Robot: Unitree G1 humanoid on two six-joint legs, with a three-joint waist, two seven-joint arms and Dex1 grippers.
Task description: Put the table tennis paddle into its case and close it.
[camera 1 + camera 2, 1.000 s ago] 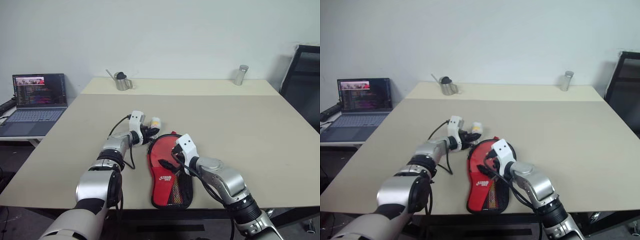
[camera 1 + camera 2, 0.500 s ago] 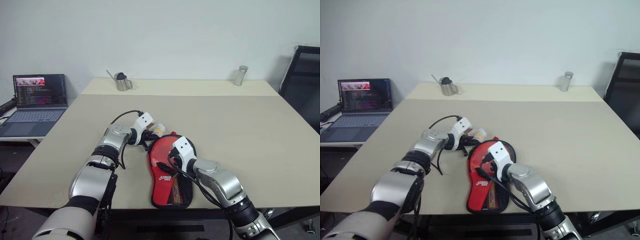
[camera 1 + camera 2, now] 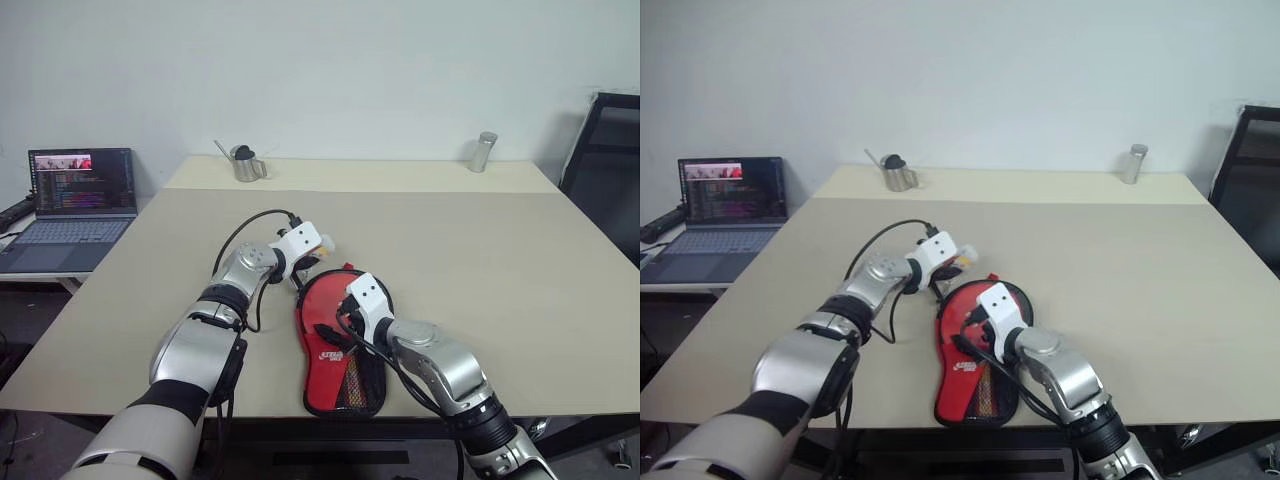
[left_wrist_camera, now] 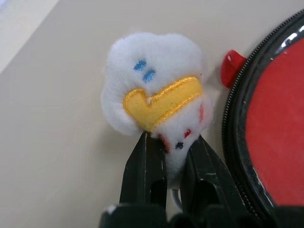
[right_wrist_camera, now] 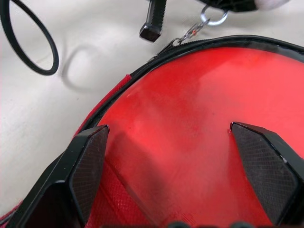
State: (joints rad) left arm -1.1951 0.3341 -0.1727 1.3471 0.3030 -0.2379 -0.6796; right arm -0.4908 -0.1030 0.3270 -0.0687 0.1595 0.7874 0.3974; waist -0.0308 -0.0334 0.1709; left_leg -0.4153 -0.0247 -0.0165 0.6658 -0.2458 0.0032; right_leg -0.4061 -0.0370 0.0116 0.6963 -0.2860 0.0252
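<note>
Two grippers worked at centre frame: the left gripper (image 4: pixel 166 154) pinched a white plush duck charm (image 4: pixel 154 97), while the right gripper (image 5: pixel 183 166) spread wide over the round red cover of the black-edged table tennis paddle (image 5: pixel 190 133) case (image 3: pixel 372 385).

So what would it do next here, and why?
Probably pull the plush charm along the case rim to start zipping. The left gripper is shut on that charm, which seems chained to the zipper; the paddle already lies in the open case, under the open right gripper.
</note>
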